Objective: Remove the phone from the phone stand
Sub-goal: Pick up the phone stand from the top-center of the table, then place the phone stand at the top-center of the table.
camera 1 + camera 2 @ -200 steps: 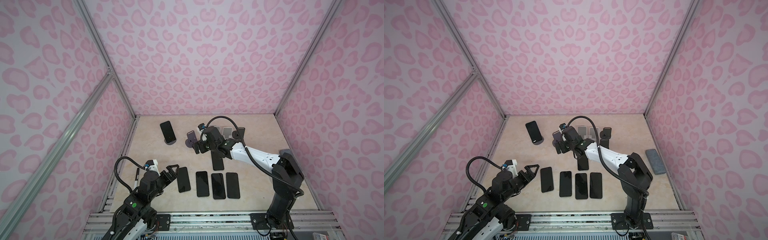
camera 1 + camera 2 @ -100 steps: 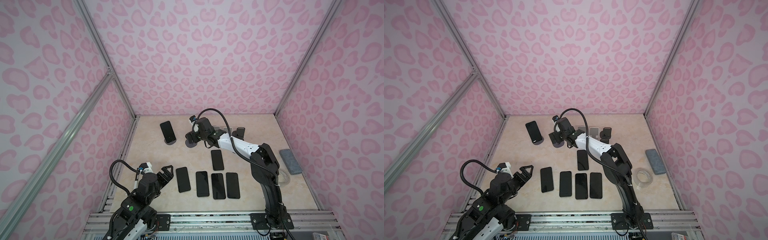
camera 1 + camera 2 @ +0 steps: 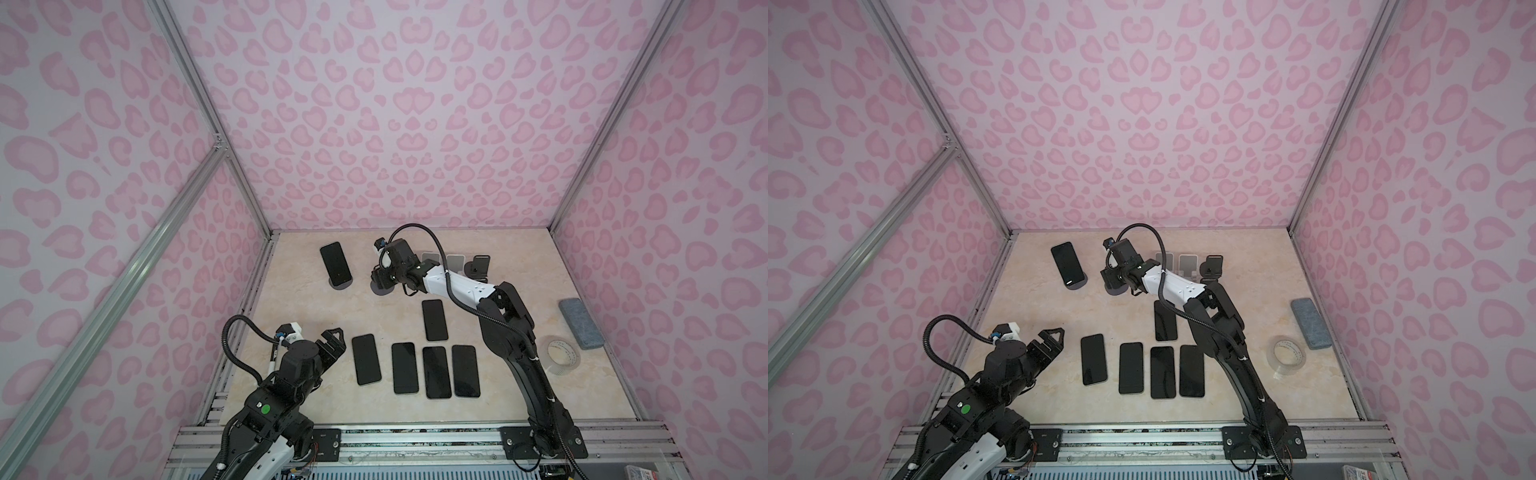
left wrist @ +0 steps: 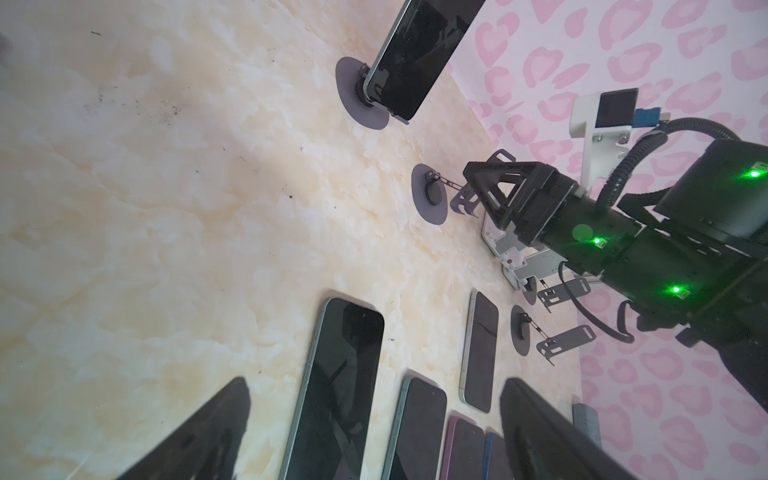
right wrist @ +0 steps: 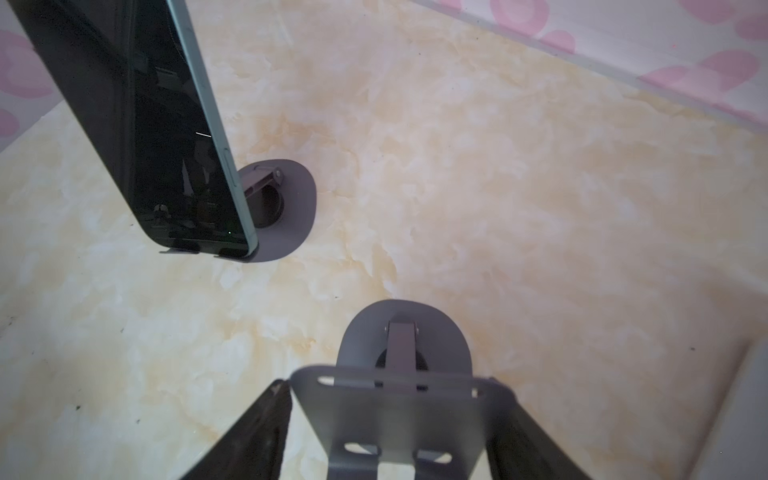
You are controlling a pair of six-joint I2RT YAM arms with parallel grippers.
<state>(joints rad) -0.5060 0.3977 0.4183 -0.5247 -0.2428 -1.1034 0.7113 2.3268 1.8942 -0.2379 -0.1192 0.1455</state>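
Marble-look tabletop, pink-spotted walls; left fingers spread wide, right fingers closing around an empty stand.

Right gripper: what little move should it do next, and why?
Probably open up and shift sideways to the phone. The right gripper seems to be closing around the plate of an empty stand, with no phone on it. The only upright phone leans on its own stand nearby, untouched.
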